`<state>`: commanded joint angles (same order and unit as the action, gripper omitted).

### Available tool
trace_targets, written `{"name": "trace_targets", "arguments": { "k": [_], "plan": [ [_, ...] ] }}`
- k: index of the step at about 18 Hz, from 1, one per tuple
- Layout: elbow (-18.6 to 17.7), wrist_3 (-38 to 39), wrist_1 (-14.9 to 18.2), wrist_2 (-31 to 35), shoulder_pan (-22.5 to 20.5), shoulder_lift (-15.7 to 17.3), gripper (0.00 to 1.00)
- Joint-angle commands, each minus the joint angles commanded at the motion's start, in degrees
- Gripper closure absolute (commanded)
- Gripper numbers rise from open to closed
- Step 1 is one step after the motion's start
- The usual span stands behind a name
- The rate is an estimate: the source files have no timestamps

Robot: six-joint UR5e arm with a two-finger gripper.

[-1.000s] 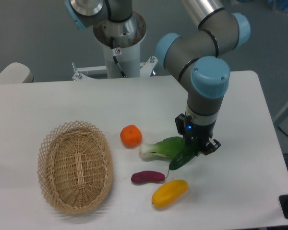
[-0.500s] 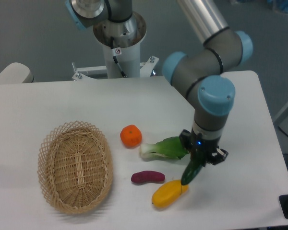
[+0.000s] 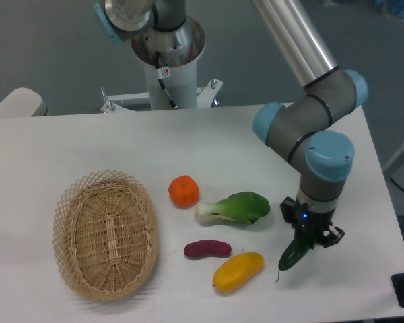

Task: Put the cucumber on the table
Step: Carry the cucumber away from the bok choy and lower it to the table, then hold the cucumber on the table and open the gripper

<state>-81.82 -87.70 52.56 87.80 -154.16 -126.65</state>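
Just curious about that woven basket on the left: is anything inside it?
The wicker basket looks empty; only its woven bottom shows. The near wall hides a thin strip of the inside, so that bit cannot be checked.

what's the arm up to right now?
The gripper is shut on the cucumber, which hangs tilted with its stem tip down over the white table, right of the yellow fruit. Whether the tip touches the surface can't be told, and the cucumber isn't released yet. The leafy green vegetable, orange and purple vegetable lie on the table, and the wicker basket sits empty to the left.
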Motion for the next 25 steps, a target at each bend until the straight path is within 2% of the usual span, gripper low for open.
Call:
{"name": "trace_targets", "arguments": {
  "k": [4,11,15,25],
  "plan": [
    [-1.76,-5.8,0.0,0.0,-1.05,0.17,0.7],
    [-2.91,-9.68,0.0,0.0,-1.41,0.17,0.7],
    [-4.4,-9.59,0.0,0.09,-1.41,0.17,0.69],
    [-4.4,-9.33,0.0,0.18,-1.32,0.17,0.66]
  ]
}}
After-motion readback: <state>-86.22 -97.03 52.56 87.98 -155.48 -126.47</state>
